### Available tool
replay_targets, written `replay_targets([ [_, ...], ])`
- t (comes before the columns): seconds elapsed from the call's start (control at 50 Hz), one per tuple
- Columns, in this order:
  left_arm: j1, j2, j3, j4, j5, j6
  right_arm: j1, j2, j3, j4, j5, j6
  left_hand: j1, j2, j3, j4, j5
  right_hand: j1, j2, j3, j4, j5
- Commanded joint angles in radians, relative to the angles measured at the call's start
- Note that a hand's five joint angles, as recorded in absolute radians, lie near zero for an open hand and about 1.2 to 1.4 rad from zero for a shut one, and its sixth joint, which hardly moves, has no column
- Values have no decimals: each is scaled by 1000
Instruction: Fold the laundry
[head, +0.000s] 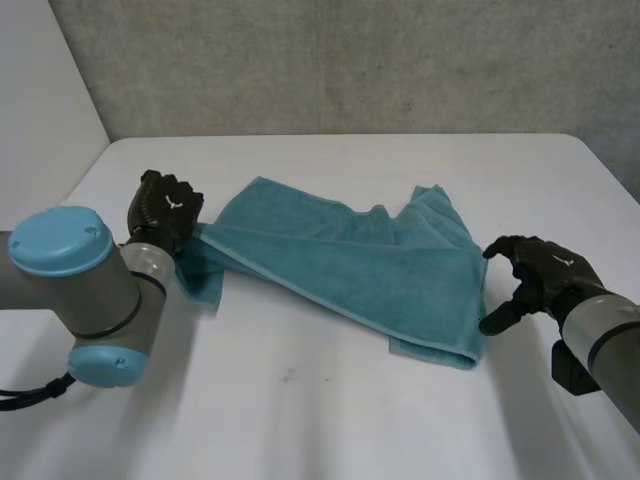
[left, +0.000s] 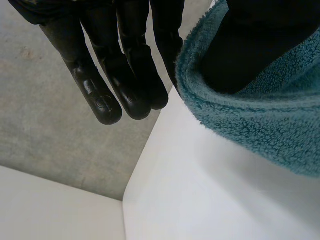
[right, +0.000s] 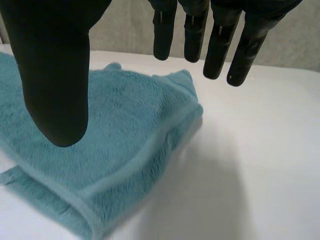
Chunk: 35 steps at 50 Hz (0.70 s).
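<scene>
One broad white table (head: 330, 420) with rounded far corners fills the scene, backed by a rough grey concrete wall (head: 350, 60) and a plain white panel (head: 40, 80) at the left. A teal terry-cloth towel (head: 350, 265) lies across the middle of the table, loosely doubled over, with a paler hem running aslant across it. How its layers sit under the top fold cannot be made out. Its near right corner lies flat and its left end is raised off the surface. The robot's left arm (head: 80, 280), grey with a light-blue cap, covers part of the table near that end.

The black left hand (head: 165, 210) has the towel's left end. In the left wrist view the cloth (left: 250, 105) curls around the thumb's tip and leaves most of it in view. The fingers (left: 107, 95) reach out straight, the nearest one against the cloth, pinching it.

The black right hand (head: 545, 275) hovers just beside the towel's right edge, clear of it. Its fingers (right: 217, 45) are loosely spread and hold nothing, and its arm is cut off at the frame's edge.
</scene>
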Motion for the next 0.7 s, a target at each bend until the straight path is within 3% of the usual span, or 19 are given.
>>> replay_targets([
  [0.02,41,-2,11,0,-2,-3,-5,-10,72,18,-33,-113,288,198,206,201,235,194,151,163,165,149],
  [0.24,42,-2,1,0,1,-3,13,65,113,-112,-80,-194,288,198,206,201,235,332,289,301,303,287],
  [0.5,41,-1,-8,-2,1,-5,74,231,18,-172,-71,-199,288,198,206,201,235,415,371,383,385,369],
  [0.7,41,-4,-8,-2,1,-5,80,272,3,-192,-70,-200,288,198,206,201,235,482,438,451,452,437],
])
